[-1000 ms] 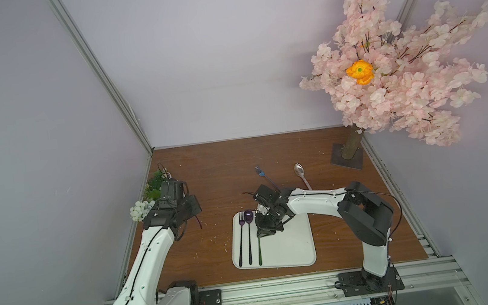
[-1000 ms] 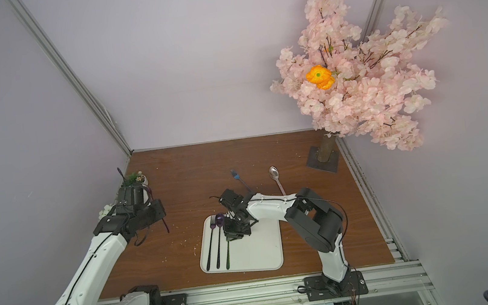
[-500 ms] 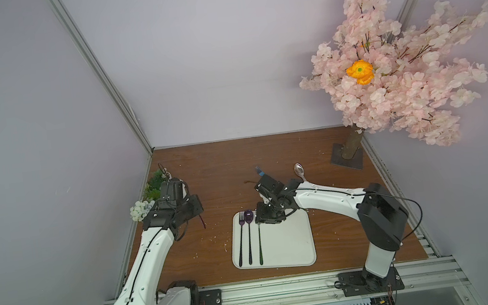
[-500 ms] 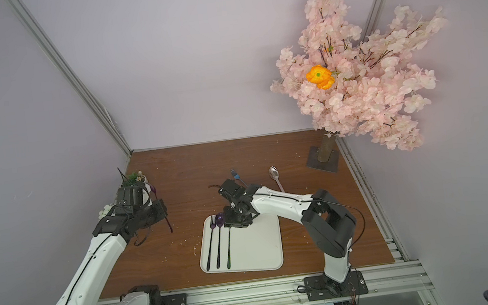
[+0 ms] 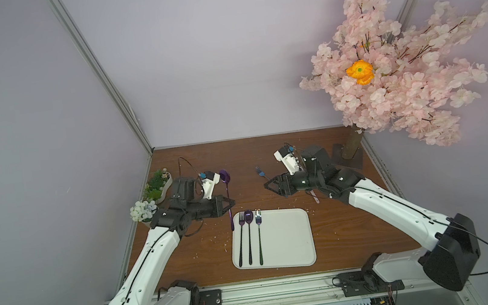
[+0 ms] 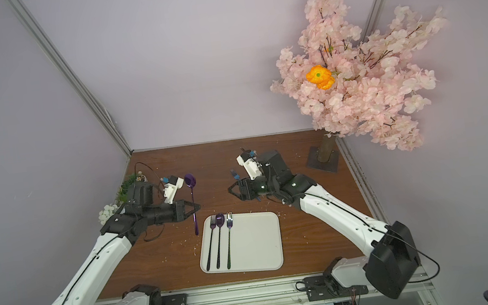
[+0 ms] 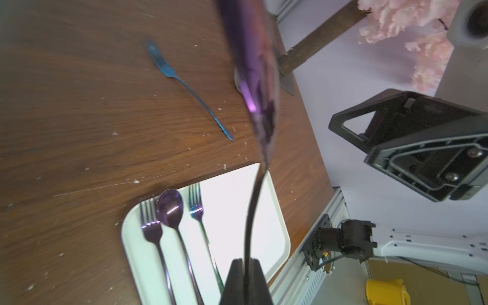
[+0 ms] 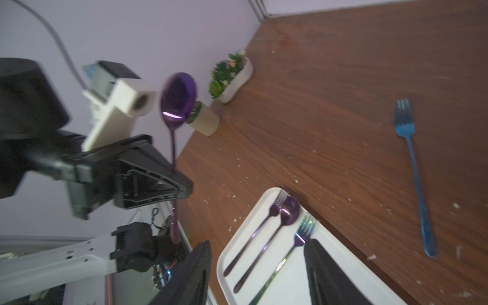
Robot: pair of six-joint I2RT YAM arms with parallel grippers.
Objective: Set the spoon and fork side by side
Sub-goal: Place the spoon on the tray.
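Pulled back from the white tray point(image 5: 294, 235) since a second ago, the right gripper point(image 5: 273, 187) hovers with jaws spread above the table point(image 5: 347, 232), an iridescent fork point(image 5: 259, 240) lying beside a purple spoon point(image 5: 249, 238) and a dark fork point(image 5: 241, 242) on the tray, while the left gripper point(image 5: 230, 204) pinches a second spoon point(image 5: 224, 177), bowl up.

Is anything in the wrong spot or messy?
Yes. The blue fork lies slanted on the table, away from the tray. White crumbs speckle the wood too.
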